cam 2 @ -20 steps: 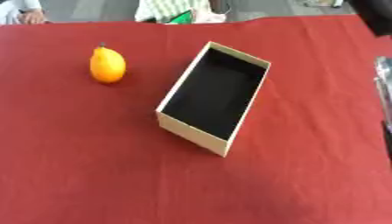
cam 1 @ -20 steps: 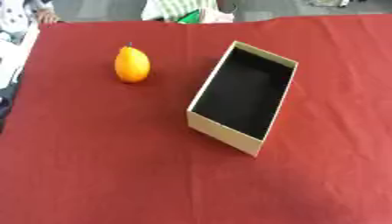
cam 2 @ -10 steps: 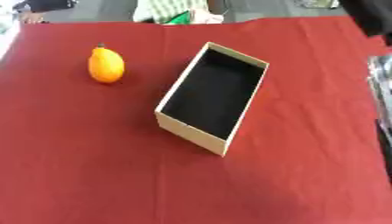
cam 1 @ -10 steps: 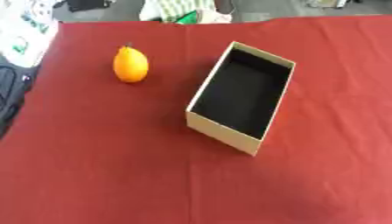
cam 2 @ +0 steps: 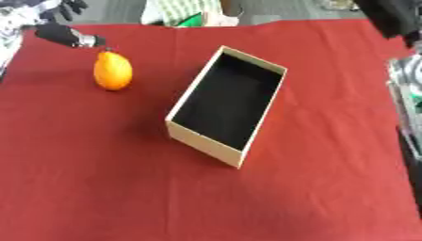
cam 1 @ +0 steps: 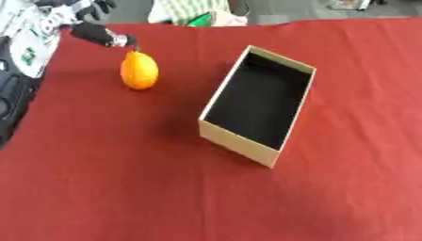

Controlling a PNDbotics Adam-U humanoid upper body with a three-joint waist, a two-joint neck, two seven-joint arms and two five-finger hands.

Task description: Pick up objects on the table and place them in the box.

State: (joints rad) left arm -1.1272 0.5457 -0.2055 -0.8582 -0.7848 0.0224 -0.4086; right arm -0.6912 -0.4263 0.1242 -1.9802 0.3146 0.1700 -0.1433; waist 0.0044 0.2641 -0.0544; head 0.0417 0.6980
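An orange fruit [cam 1: 138, 70] with a small stem lies on the red tablecloth at the upper left. My left hand [cam 1: 92, 32] reaches in from the upper left corner, open, with one dark, silver-tipped finger [cam 1: 120, 40] just above the fruit's stem end. I cannot tell whether it touches. A tan cardboard box [cam 1: 247, 140] with a black inside stands open and slanted in the middle, with nothing in it. A dark part of my right arm or hand [cam 2: 389, 16] shows at the upper right corner, far from both.
The red tablecloth [cam 1: 124, 188] covers the whole table. My white and dark left arm shows at the left edge. My grey right arm shows along the right edge. Green and white items [cam 1: 198, 16] lie beyond the far edge.
My left hand has come in from the upper left and now reaches the top of the orange fruit. The fruit and the box have not moved.
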